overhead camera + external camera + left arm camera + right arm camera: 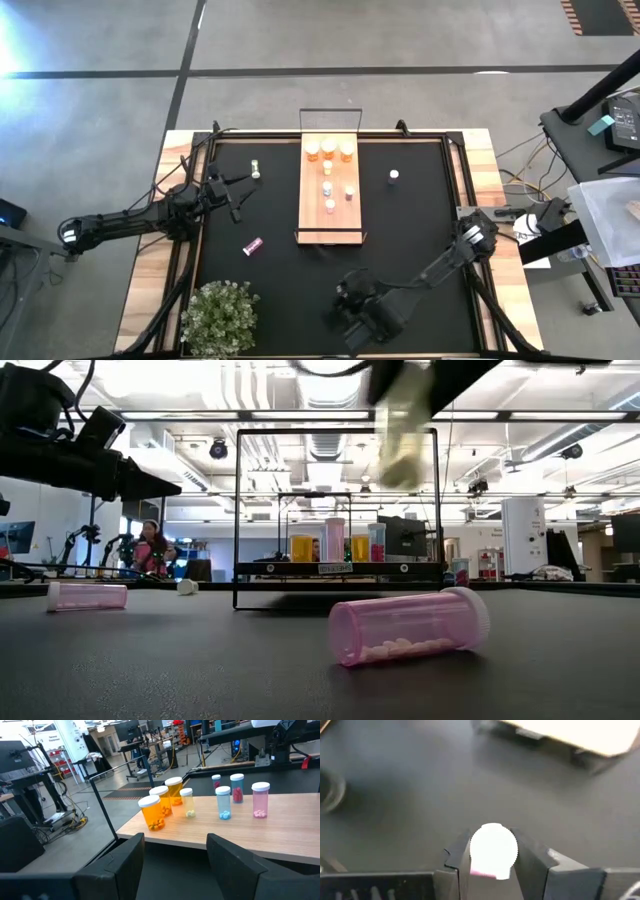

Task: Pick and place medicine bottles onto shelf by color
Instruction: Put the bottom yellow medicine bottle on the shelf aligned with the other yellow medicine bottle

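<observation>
The light-wood shelf [330, 215] lies along the middle of the black mat. On it stand three amber bottles [161, 807] at its far end, with slim pale, blue, red and pink ones [260, 800] nearer. Pink bottles lie on their sides on the mat [410, 625] [252, 245]. A white-capped bottle [394, 175] stands right of the shelf and a pale one [256, 170] left of it. My right gripper [490, 840] is raised near the table's near edge, shut on a white-capped bottle [400, 430]. My left gripper [175, 855] waits open, left of the shelf. My right gripper pinches the bottle between its two fingers at the white cap [492, 847], one finger on each side; pink shows just under the cap. The fingers slant down from above. The bottle is lifted clear of the mat, tilted.
A potted plant [220, 318] stands at the near left corner. The shelf's black wire frame [335, 510] rises at its ends. Bare mat lies between the shelf and the right edge [420, 230].
</observation>
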`<state>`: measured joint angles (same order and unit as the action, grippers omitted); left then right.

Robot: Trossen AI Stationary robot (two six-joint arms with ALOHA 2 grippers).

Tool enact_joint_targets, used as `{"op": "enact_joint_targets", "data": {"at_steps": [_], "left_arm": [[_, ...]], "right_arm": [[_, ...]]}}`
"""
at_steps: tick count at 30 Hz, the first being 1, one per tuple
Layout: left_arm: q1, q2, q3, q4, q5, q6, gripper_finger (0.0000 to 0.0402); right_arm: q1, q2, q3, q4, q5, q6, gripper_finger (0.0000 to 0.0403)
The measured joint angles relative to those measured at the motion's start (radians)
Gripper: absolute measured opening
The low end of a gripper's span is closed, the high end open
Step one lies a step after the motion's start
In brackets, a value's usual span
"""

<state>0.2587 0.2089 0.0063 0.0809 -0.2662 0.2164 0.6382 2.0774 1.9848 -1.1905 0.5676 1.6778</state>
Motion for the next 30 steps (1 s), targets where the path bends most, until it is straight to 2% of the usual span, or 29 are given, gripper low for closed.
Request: {"op": "enact_joint_targets", "data": {"at_steps": [5,8,17,20,25,30], "left_arm": [[0.000,-0.001,0.000,0.000,0.000,0.000,0.0199],[0.000,-0.001,0.000,0.000,0.000,0.000,0.0199],[0.000,-0.001,0.000,0.000,0.000,0.000,0.0199],[0.000,-0.001,0.000,0.000,0.000,0.000,0.0199],[0.000,-0.001,0.000,0.000,0.000,0.000,0.0199],[0.000,0.000,0.000,0.000,0.000,0.000,0.0199]], "right_arm": [[0.016,-0.090,-0.040,-0.233,0.030,0.218,0.0112],[0.023,-0.149,-0.112,-0.291,0.033,0.309,0.0112],[-0.023,-0.471,-0.521,-0.264,0.079,0.422,0.0112],[-0.083,-0.612,-0.665,-0.167,0.107,0.335,0.0112],[-0.262,-0.825,-0.873,0.062,0.108,0.002,0.0112],[-0.486,-0.982,-1.037,0.300,0.002,-0.373,0.0112]]}}
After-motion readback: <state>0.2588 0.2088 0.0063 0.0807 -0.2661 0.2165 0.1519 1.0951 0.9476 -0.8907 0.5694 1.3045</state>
